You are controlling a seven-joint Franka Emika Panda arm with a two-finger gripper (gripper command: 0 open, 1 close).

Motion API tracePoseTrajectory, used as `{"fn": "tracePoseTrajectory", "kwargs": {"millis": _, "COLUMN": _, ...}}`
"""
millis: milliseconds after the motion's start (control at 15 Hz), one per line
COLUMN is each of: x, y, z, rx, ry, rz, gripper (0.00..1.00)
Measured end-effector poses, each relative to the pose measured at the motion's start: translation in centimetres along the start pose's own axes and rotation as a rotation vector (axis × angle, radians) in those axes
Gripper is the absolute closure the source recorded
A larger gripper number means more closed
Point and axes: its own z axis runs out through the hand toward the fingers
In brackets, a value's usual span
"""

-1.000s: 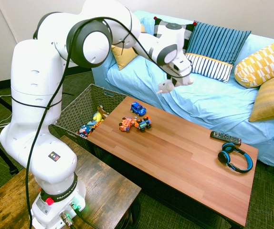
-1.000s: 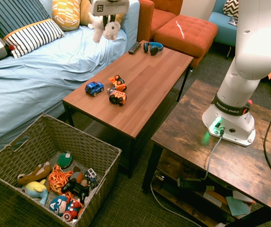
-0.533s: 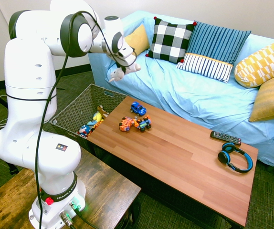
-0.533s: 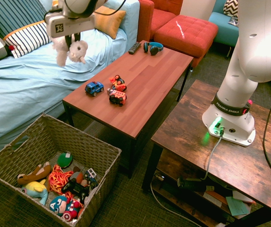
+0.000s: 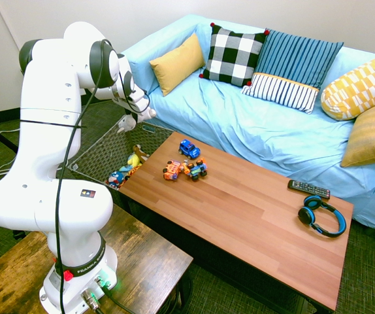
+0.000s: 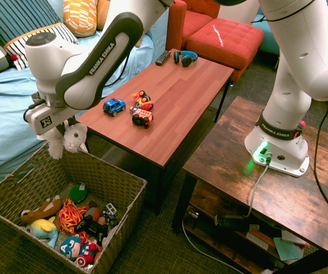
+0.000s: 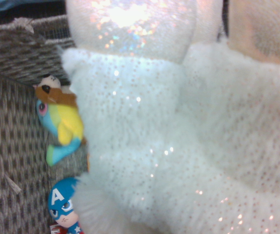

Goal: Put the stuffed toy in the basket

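Observation:
The stuffed toy (image 6: 67,140) is a small fluffy white plush with floppy limbs. It hangs from my gripper (image 6: 60,129), which is shut on it. It dangles just above the far rim of the basket (image 6: 111,181), a large grey woven bin on the floor at the end of the coffee table. From the other side, the stuffed toy (image 5: 129,122) hangs under the gripper (image 5: 135,115) over the basket (image 5: 102,152). In the wrist view the white stuffed toy (image 7: 169,146) fills most of the picture, with the basket's weave (image 7: 8,146) beyond it.
Several toys (image 6: 67,222) lie in the basket's bottom. The wooden coffee table (image 6: 175,108) beside it carries toy cars (image 6: 135,108), headphones (image 6: 186,57) and a remote (image 6: 163,57). A blue sofa (image 5: 266,131) with cushions runs behind the table.
The arm has swung from over the sofa, past the table's end, down to the basket, with the stuffed toy in the gripper all the way.

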Motion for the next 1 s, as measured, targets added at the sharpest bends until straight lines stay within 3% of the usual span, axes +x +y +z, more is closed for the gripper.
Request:
{"fn": "tracePoseTrajectory", "kwargs": {"millis": 67, "x": -0.2, "y": 0.0, "z": 1.3, "rx": -0.011, "ry": -0.004, "rz": 0.0, "gripper": 0.0}}
{"fn": "tracePoseTrajectory", "kwargs": {"millis": 400, "x": -1.5, "y": -0.4, "z": 5.1, "rx": -0.035, "ry": -0.017, "rz": -0.002, "gripper": 0.0}}
{"fn": "tracePoseTrajectory", "kwargs": {"millis": 1000, "x": -1.4, "y": -0.3, "z": 5.9, "rx": -0.048, "ry": -0.009, "rz": -0.002, "gripper": 0.0}}
